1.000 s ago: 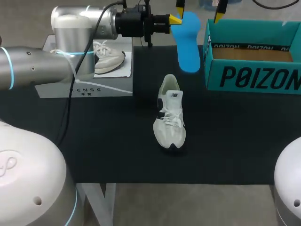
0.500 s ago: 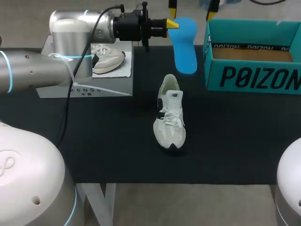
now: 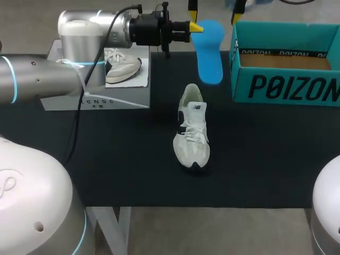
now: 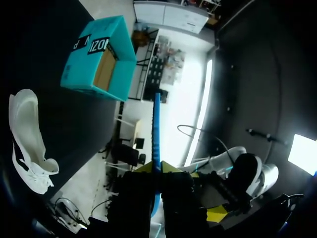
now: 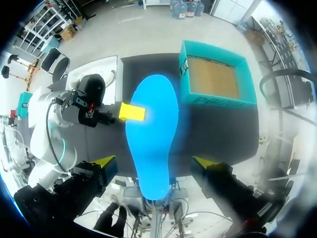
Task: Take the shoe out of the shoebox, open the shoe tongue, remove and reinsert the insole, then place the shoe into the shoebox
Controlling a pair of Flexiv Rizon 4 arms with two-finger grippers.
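My left gripper (image 3: 197,26) is shut on the edge of a blue insole (image 3: 210,50), held in the air over the table's far side. In the left wrist view the insole (image 4: 156,124) shows edge-on between the yellow tips of that gripper (image 4: 157,168). My right gripper (image 3: 214,7) hangs open above it, one finger on each side of the insole (image 5: 153,139) with a gap to both. The white shoe (image 3: 191,127) lies mid-table, toe toward me. The teal shoebox (image 3: 287,87) stands open at the right.
A grey box (image 3: 95,98) with a shoe on it lies at the back left, under my left arm. The black tabletop (image 3: 255,159) stretches around the shoe. From the right wrist, the shoebox (image 5: 215,101) is to the right of the insole's wide end.
The right gripper's fingertips have shifted left, closer over the insole. The left gripper and the insole have moved slightly left and toward me. The shoe has not moved.
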